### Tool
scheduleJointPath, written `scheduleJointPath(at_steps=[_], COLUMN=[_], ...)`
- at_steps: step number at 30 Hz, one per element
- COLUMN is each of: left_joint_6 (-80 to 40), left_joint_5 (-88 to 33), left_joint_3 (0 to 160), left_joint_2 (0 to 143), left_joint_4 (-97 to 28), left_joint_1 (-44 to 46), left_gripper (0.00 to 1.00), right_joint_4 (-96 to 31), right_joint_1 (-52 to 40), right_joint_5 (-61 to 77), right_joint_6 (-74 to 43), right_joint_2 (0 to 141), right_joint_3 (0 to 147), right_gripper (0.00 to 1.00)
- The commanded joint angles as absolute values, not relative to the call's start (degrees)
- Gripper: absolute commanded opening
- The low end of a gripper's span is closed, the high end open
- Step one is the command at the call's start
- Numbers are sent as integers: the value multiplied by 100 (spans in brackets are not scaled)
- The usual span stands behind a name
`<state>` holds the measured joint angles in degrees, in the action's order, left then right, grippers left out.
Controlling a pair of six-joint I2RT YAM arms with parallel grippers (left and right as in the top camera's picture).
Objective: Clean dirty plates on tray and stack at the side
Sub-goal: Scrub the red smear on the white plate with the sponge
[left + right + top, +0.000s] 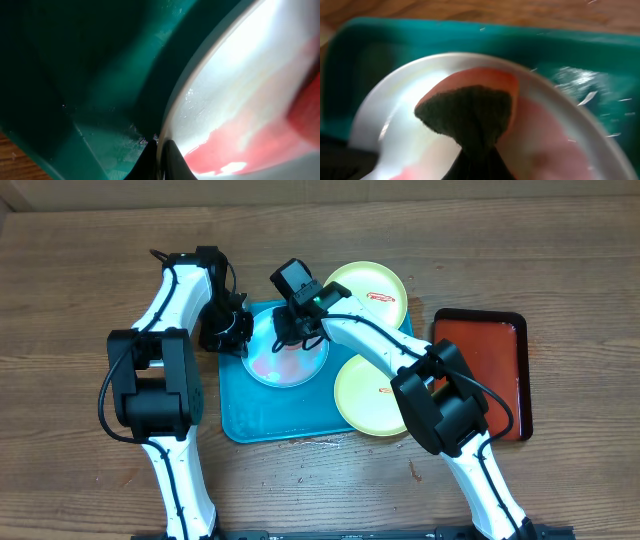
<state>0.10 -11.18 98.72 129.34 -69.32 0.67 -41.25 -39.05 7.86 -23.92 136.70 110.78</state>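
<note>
The light blue plate (290, 365) lies in the upper left of the teal tray (260, 415), and it is the one being worked on. In the right wrist view a reddish smear (535, 135) spreads over much of its whitish face, so I judge the wiping to be under way but not finished. The right tool (293, 328) is pressed together on a dark wiping pad (467, 110), which rests flat on the plate's centre. The left tool (232, 332) sits at the plate's left rim with its tips closed tight, and the left wrist view suggests they pinch that rim to steady it. The two yellow-green plates (375, 285) are untouched: one lies over the tray's far right corner, the other over its right edge, and each shows a small red-orange mark. Beyond them a red tray (485, 360) lies on the wooden desk (80, 280), just right of the teal one, with no plate on it. Nothing is stacked at the side yet, so the task looks early — the first plate is part-cleaned, two more are left to wipe, and all three remain to be stacked.
</note>
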Motion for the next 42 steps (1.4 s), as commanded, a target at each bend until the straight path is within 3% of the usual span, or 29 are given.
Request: scheduleJointPath(at_steps=[1, 11, 19, 25, 34, 42], left_joint_6=[64, 64, 67, 64, 67, 67], left_joint_5=[-753, -751, -751, -749, -751, -751], left_joint_3=[9819, 9819, 9819, 9819, 9819, 9819], left_joint_2=[13047, 13047, 13047, 13047, 13047, 13047], left_joint_4=[-6890, -6895, -6893, -6893, -6893, -6890], left_joint_1=[78, 78, 78, 78, 78, 78], left_gripper=[4, 4, 4, 4, 4, 4], right_joint_4=[-4147, -5371, -6475, -6178, -4993, -5328], right_joint_1=[-3986, -4040, -3892, -3916, -3931, -3964], right_joint_5=[1841, 1903, -672, -1688, 1035, 2663], right_joint_6=[-2285, -2215, -2235, -2167, -1476, -1437], right_joint_2=[13740, 13736, 13701, 13701, 13812, 14149], right_joint_3=[11107, 11109, 11299, 11450, 11439, 11439], right_gripper=[4, 4, 4, 4, 4, 4])
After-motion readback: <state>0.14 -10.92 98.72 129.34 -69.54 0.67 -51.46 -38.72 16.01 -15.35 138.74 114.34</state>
